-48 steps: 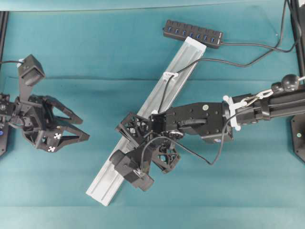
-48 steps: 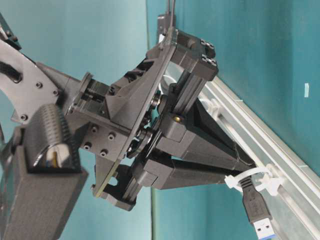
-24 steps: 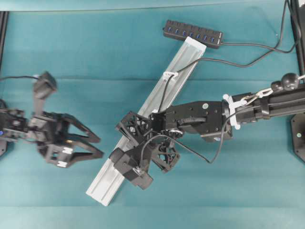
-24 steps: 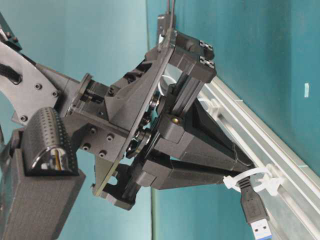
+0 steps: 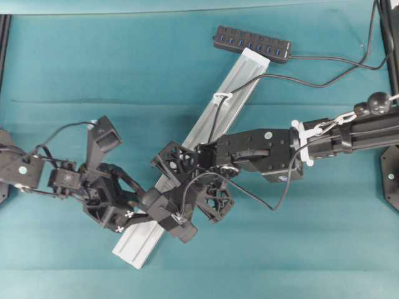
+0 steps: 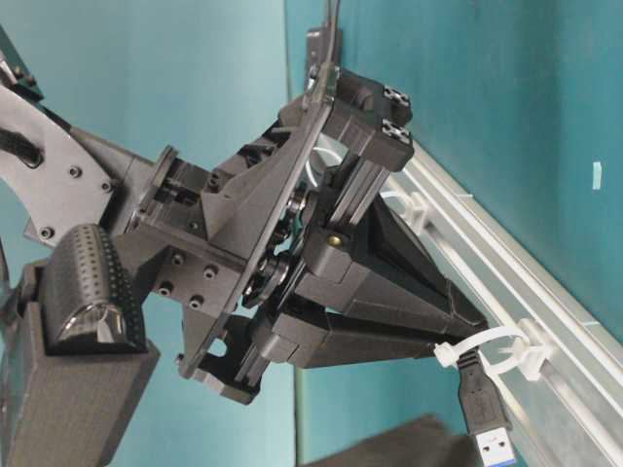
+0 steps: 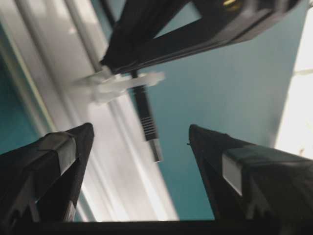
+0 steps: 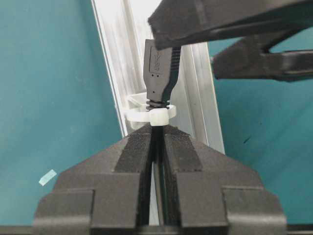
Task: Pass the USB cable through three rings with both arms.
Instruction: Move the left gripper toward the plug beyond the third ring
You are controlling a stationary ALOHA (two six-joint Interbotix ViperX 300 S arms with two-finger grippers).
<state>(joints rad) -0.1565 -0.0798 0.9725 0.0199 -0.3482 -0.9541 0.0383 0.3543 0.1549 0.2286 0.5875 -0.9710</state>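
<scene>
While the right claw [image 8: 157,134] is pinching the USB cable [image 8: 160,68] just behind a white ring [image 8: 149,113] on the aluminium rail [image 5: 206,124], the plug pokes out beyond that ring. Near the plug, the left claw [image 7: 139,142] is spread wide, touching nothing.

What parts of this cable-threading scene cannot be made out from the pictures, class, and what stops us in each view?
- Overhead: the ring nearest the plug and the plug are hidden under the right gripper and its camera.
- Table-level: most of the left gripper is cut off by the bottom edge.
- Left wrist: motion blur smears the ring.
- Right wrist: the left gripper's finger covers the plug's tip.
</scene>
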